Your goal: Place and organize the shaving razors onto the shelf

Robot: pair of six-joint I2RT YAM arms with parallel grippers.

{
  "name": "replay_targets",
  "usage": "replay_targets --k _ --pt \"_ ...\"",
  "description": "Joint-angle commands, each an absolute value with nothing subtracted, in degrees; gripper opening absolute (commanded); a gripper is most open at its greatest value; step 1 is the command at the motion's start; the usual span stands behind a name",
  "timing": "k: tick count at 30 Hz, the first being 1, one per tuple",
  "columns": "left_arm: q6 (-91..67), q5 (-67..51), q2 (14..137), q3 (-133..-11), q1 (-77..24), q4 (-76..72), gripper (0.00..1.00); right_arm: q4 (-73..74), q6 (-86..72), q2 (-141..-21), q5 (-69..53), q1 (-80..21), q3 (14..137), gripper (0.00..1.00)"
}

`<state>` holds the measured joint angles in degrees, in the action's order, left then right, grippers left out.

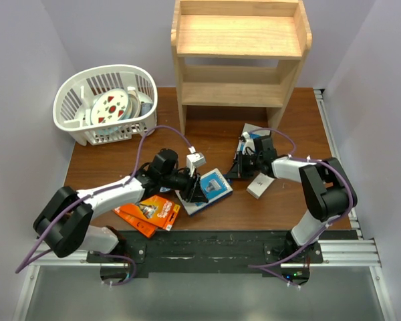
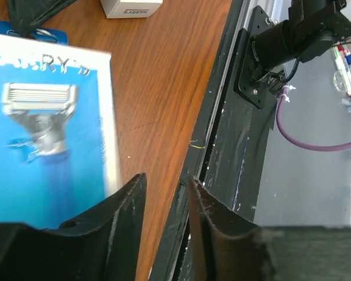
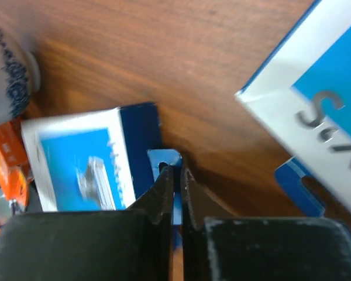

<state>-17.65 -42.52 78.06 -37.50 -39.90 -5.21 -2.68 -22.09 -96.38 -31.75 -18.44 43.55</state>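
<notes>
While right gripper [image 3: 175, 171] pinches blue razor pack [image 3: 76, 170] by hang tab [image 3: 164, 158], left gripper [image 2: 167, 178] spread beside pack edge.

A robotics lab cell is shown. The table [image 1: 301, 134] is enclosed by plain walls [image 1: 20, 67] and edged by aluminium rails [image 1: 351, 249].

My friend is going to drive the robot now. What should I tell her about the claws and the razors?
Left claw: open, holding nothing, right beside the blue razor pack.
Right claw: shut on that pack's hang tab.
Where things are: all on the table, namely the blue razor pack, a second blue pack, the orange packs and a small white box.
Done: nothing yet. No pack shows on the shelf.
Left to do: lift every pack onto the shelf and line them up.
</notes>
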Motion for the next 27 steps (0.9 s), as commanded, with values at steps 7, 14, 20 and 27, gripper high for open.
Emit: replay_targets --k 7,14,20,27 --pt "-9.58 -41.58 84.45 -42.27 -46.31 -0.18 0.24 -2.29 -23.11 -85.79 -32.08 -15.30 37.54 0.00" --pt "-8.88 -37.27 85.16 -41.31 -49.66 2.29 0.14 -0.70 -26.44 -76.39 -31.03 -8.71 29.72 0.00" --pt "-9.14 -31.03 91.22 -45.33 -50.27 2.72 0.21 -0.79 -31.27 -74.18 -31.20 -6.06 29.53 0.00" --pt "-10.63 -18.39 98.69 -53.69 -49.92 5.36 0.23 -0.18 -31.91 -73.65 -32.60 -6.15 30.23 0.00"
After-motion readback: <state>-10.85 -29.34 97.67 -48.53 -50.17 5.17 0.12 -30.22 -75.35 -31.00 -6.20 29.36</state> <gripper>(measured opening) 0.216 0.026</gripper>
